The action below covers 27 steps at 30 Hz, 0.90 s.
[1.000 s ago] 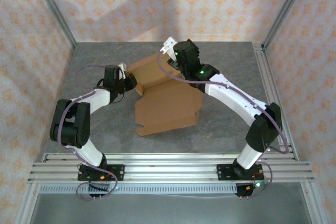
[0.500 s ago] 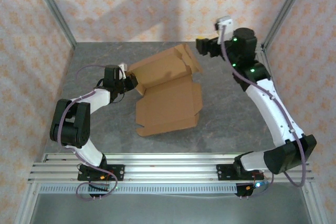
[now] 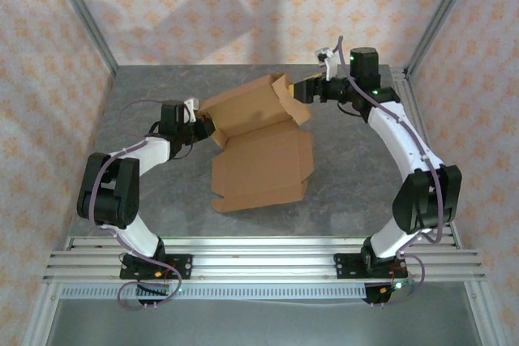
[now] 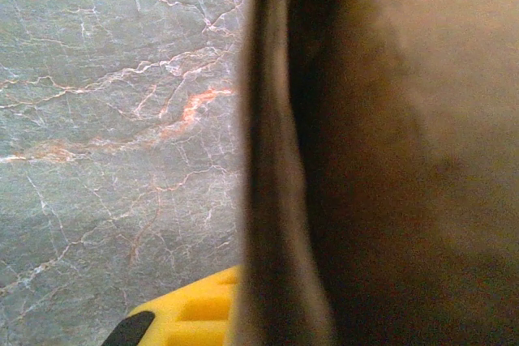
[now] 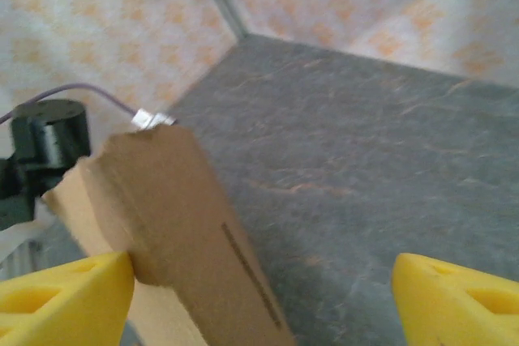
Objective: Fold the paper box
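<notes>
We log the paper box point(image 3: 261, 160) half-folded in the middle of the table point(image 3: 146, 192), the left gripper point(image 3: 201, 126) clenched on its left edge, apparently to anchor it, while the right gripper point(image 3: 307, 90) hangs spread wide around the far flap point(image 3: 290, 99), ready to pinch.

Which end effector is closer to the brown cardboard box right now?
Left. The left end effector is clamped shut on the flat brown cardboard box's left edge. The right end effector, open, straddles the raised flap's far right corner without gripping it.
</notes>
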Available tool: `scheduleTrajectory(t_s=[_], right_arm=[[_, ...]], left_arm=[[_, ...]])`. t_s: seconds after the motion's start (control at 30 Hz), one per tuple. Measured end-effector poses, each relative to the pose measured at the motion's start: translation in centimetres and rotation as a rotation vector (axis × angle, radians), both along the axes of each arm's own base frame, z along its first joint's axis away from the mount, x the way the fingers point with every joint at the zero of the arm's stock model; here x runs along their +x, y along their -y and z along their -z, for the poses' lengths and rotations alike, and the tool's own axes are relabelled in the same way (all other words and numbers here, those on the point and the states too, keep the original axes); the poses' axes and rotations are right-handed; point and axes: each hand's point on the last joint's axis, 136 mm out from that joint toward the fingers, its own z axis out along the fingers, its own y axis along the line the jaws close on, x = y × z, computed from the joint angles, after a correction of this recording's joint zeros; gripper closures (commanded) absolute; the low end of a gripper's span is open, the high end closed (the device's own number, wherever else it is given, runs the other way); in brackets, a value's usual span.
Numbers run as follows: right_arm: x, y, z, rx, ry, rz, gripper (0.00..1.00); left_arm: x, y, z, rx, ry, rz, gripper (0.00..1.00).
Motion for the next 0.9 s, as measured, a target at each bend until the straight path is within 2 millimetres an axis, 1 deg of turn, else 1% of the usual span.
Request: scheduleTrajectory(t_s=[0.1, 0.3, 0.5, 0.67, 0.9], right_arm=[[-1.3, -1.1, -0.1, 0.01, -0.009, -0.068, 0.22], [-3.6, -2.9, 0.1, -0.018, -0.006, -0.173, 0.21], [-5.0, -4.0, 0.7, -0.054, 0.007, -0.231, 0.29], [-4.8, -4.4, 1.1, -0.109, 0.036, -0.227, 0.32], [-3.8, -5.3, 2.3, -0.279, 0.111, -0.138, 0.4]], left_arm=[[0.0, 0.0, 0.0, -0.001, 0.0, 0.002, 1.0], [0.1, 0.0, -0.1, -0.002, 0.002, 0.001, 1.0], [0.3, 0.1, -0.6, -0.003, 0.011, 0.002, 1.0], [0.4, -0.1, -0.6, -0.003, 0.011, -0.002, 1.0], [0.5, -0.6, -0.4, 0.002, 0.005, -0.018, 1.0]])
